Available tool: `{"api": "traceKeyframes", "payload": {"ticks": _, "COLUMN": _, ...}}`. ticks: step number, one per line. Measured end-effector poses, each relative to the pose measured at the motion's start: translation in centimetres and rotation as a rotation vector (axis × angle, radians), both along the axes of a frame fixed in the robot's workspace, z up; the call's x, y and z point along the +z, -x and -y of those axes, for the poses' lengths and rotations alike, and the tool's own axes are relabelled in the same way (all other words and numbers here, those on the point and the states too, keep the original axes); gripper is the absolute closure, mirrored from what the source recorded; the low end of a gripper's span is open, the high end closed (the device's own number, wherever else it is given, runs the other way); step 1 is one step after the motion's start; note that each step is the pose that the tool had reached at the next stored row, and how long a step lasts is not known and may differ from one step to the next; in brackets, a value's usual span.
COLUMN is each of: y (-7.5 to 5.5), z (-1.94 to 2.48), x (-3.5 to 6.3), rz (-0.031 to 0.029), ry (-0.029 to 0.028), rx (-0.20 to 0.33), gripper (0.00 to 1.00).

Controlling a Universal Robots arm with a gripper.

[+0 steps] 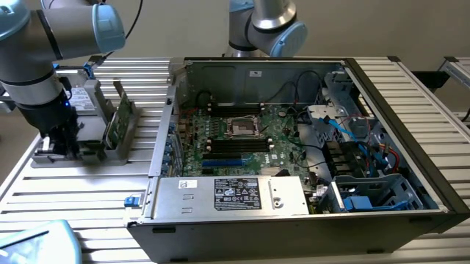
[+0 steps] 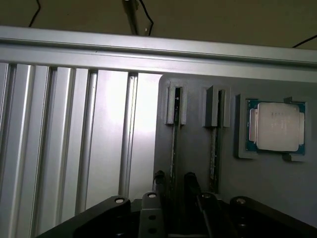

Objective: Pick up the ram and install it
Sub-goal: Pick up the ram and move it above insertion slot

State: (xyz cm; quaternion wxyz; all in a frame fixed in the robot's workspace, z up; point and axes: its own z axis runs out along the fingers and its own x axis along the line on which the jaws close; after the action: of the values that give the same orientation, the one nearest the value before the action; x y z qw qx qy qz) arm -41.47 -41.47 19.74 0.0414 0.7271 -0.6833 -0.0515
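The ram (image 2: pixel 173 144) stands on edge in a slot of the grey holder (image 2: pixel 198 163), seen as a thin dark strip. My gripper (image 2: pixel 175 184) is lowered over it, one finger on each side of the strip with small gaps left, so it is open around the ram. A second thin stick (image 2: pixel 214 148) stands in the neighbouring slot. In the exterior view my gripper (image 1: pixel 63 146) is down at the holder (image 1: pixel 74 157) on the exterior view's left, and the ram is hidden behind it.
A square silver processor (image 2: pixel 275 126) lies in the holder beside the sticks. Taller green boards (image 1: pixel 118 121) stand upright in the holder. The open computer case (image 1: pixel 294 220) holds the motherboard (image 1: pixel 242 137) with dark memory slots (image 1: pixel 235 144). A second arm (image 1: pixel 264 25) stands behind the case.
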Motion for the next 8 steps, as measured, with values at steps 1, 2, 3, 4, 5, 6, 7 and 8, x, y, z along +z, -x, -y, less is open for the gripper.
{"api": "traceKeyframes", "payload": {"ticks": 1, "y": 0.00, "z": 0.00, "x": 0.00, "rz": 0.0000, "ry": 0.0000, "rx": 0.000, "gripper": 0.75}}
{"api": "traceKeyframes", "payload": {"ticks": 2, "y": 0.00, "z": 0.00, "x": 0.00, "rz": 0.0001, "ry": 0.0002, "rx": 0.000, "gripper": 0.82}}
{"api": "traceKeyframes", "payload": {"ticks": 3, "y": 0.00, "z": 0.00, "x": 0.00, "rz": 0.0000, "ry": 0.0000, "rx": 0.000, "gripper": 0.87}}
{"api": "traceKeyframes", "payload": {"ticks": 4, "y": 0.00, "z": 0.00, "x": 0.00, "rz": 0.0000, "ry": 0.0000, "rx": 0.000, "gripper": 0.87}}
{"api": "traceKeyframes", "payload": {"ticks": 5, "y": 0.00, "z": 0.00, "x": 0.00, "rz": 0.0000, "ry": 0.0000, "rx": 0.000, "gripper": 0.87}}
{"api": "traceKeyframes", "payload": {"ticks": 6, "y": 0.00, "z": 0.00, "x": -0.01, "rz": 0.0000, "ry": 0.0000, "rx": 0.000, "gripper": 0.87}}
{"api": "traceKeyframes", "payload": {"ticks": 7, "y": 0.00, "z": 0.00, "x": -0.01, "rz": 0.0000, "ry": 0.0000, "rx": 0.000, "gripper": 0.87}}
{"api": "traceKeyframes", "payload": {"ticks": 8, "y": 0.00, "z": 0.00, "x": -0.03, "rz": 0.0000, "ry": 0.0000, "rx": 0.000, "gripper": 0.87}}
